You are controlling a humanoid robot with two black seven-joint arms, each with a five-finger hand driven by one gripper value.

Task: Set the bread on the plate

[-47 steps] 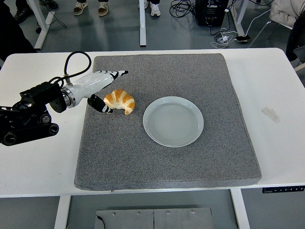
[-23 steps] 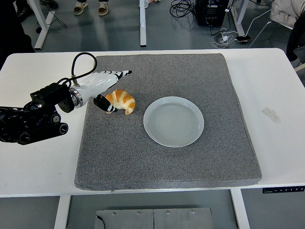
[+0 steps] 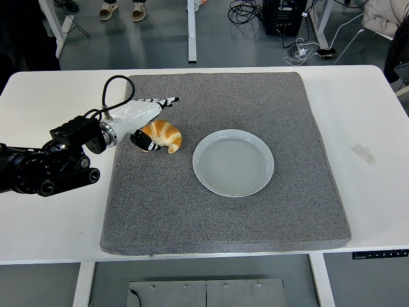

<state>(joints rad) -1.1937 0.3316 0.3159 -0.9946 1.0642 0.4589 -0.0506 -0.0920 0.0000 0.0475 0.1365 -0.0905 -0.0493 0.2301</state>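
A golden croissant lies on the grey mat, left of a pale round plate that holds nothing. My left hand reaches in from the left and brackets the croissant's left end. Its upper fingers stretch straight out above the bread, and its thumb touches the lower left side. The hand is spread, not closed around the bread. My right arm is out of sight.
The mat covers most of the white table. A small piece of tape lies on the table at the right. A black cable loops up from my left wrist. Desk legs and cables show beyond the far edge.
My left arm has slid right and slightly down. The hand has closed in on the croissant's left end, and the thumb now touches it. The croissant has barely shifted.
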